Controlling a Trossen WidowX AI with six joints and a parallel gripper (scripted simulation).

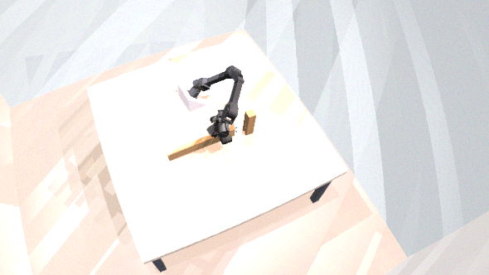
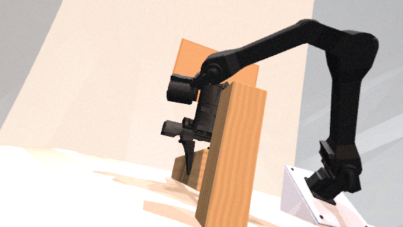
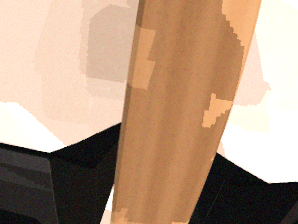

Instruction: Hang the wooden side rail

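The wooden side rail runs from its far end at the left, which looks to be down on the table, to its hook end near the post. The small steel hooks show at that end in the top view, a short gap from the post. My gripper is shut on the rail near the hook end, one finger on each side. The headboard post stands upright. Its slot and pins are not visible, and it hides one finger in the exterior view. The hook end's height is unclear.
The arm's white wedge base stands on the table behind the rail. The arm arches over from the base to the rail. An orange panel shows in the background of the exterior view.
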